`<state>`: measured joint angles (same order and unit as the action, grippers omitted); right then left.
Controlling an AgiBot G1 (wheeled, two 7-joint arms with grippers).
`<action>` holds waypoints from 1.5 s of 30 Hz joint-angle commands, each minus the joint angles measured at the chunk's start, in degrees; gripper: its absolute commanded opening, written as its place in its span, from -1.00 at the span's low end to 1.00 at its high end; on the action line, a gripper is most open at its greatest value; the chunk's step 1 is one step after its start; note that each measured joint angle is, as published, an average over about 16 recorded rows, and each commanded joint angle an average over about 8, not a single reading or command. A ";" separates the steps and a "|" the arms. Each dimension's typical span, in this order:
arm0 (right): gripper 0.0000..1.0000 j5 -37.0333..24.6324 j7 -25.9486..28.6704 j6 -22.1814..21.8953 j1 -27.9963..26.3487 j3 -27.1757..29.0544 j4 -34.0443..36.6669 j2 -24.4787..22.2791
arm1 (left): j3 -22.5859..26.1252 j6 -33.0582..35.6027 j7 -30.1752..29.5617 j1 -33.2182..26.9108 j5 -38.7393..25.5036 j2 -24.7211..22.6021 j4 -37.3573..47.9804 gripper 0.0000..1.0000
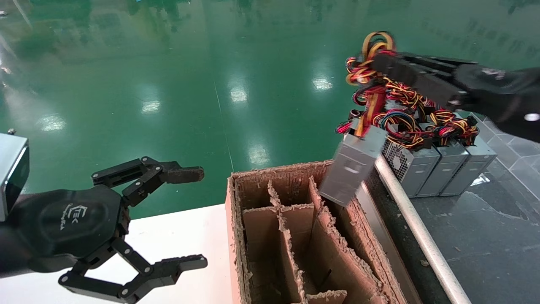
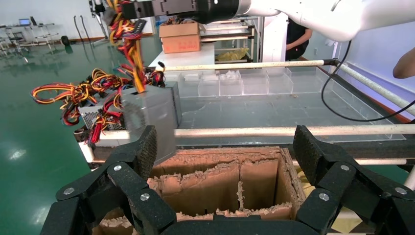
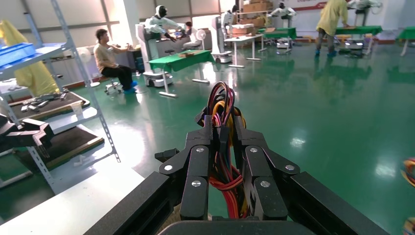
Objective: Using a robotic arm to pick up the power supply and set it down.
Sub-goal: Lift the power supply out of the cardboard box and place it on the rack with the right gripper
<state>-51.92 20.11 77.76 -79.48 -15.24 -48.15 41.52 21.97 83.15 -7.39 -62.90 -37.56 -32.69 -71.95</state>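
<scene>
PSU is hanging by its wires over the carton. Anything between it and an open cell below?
Partly. The right tool holds the wire bundle, and the power supply hangs tilted over the cardboard box's far right corner. Its lower end hangs close by a ragged divider and the box's right wall. The cells themselves look empty.

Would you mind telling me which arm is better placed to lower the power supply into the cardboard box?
The right. Its hand is shut on the wires, with the power supply hanging over the cardboard box. The left hand is open beside the box.
</scene>
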 commanded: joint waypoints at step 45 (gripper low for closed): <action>-1.00 -2.43 -16.17 9.38 -10.81 -9.73 29.82 -11.76 | 0.01 0.00 0.01 0.00 0.01 0.00 0.00 1.00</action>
<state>-54.16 4.20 87.31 -90.31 -24.85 -18.39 29.68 21.98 83.14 -7.39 -62.91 -37.55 -32.68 -71.95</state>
